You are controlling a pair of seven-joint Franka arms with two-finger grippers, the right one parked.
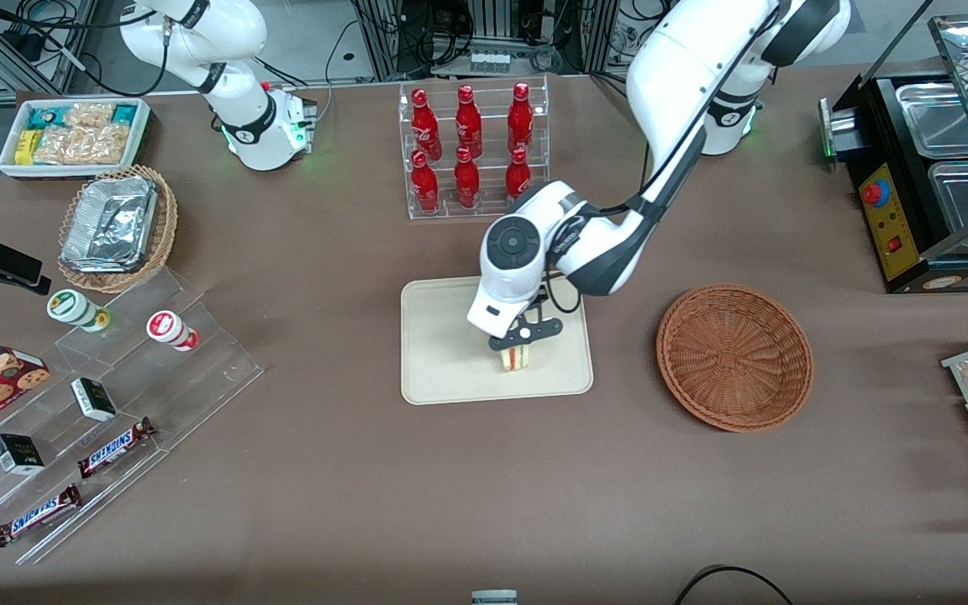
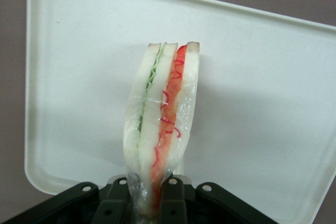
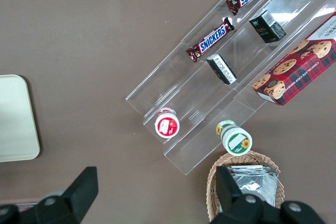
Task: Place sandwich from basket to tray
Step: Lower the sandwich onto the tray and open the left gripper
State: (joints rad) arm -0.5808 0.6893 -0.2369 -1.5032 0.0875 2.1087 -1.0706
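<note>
My gripper [image 1: 519,346] hangs low over the cream tray [image 1: 438,353], shut on the sandwich [image 1: 515,359]. The sandwich [image 2: 160,124] is a wrapped pale wedge held on edge, with green and red filling layers showing, its narrow end pinched between the black fingers [image 2: 172,199]. Under it spreads the tray [image 2: 79,77]; whether the wedge touches the tray I cannot tell. The reddish-brown basket [image 1: 734,356] stands empty beside the tray, toward the working arm's end of the table.
A clear rack of red bottles [image 1: 471,149] stands farther from the front camera than the tray. Toward the parked arm's end are a clear stepped shelf [image 1: 106,420] with snacks, a tan basket with foil [image 1: 117,225] and a white snack box [image 1: 74,134]. A black food warmer [image 1: 929,168] sits at the working arm's end.
</note>
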